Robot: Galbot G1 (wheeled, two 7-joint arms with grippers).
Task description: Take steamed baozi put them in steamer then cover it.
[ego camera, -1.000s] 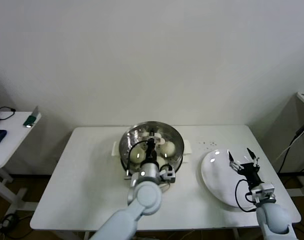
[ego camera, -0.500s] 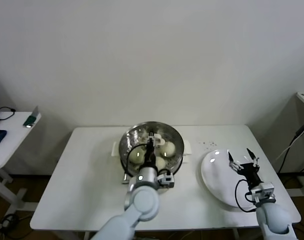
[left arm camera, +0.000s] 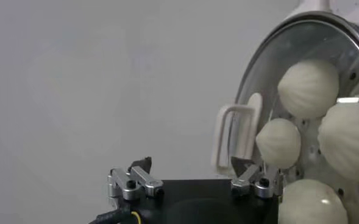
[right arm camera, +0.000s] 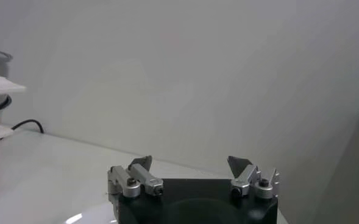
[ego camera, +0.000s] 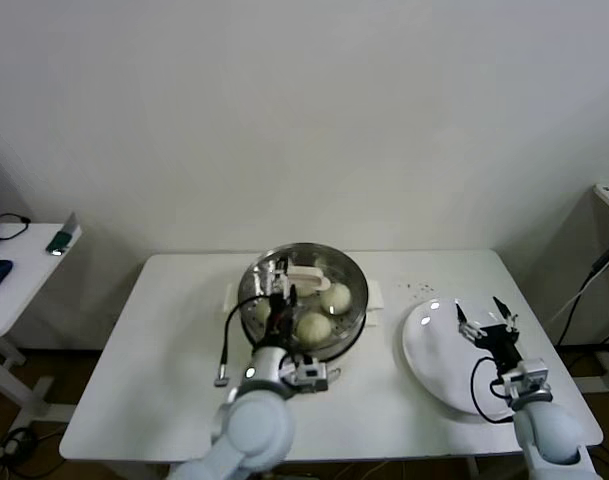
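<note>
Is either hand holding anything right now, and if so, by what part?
Nothing is held. The left hand is open beside the steamer lid's handle, clear of the baozi. The right hand is open and empty above the white plate.

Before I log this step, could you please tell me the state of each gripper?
Left gripper: open, holding nothing, beside the steamer lid's handle.
Right gripper: open, empty, over the plate.

My left hand [ego camera: 276, 300] sits near centre, arm reaching forward from below, its fingers [left arm camera: 135, 181] spread wide with nothing between them. My right hand [ego camera: 487, 318] waits far to the right, fingers [right arm camera: 136, 175] likewise apart and empty.
</note>
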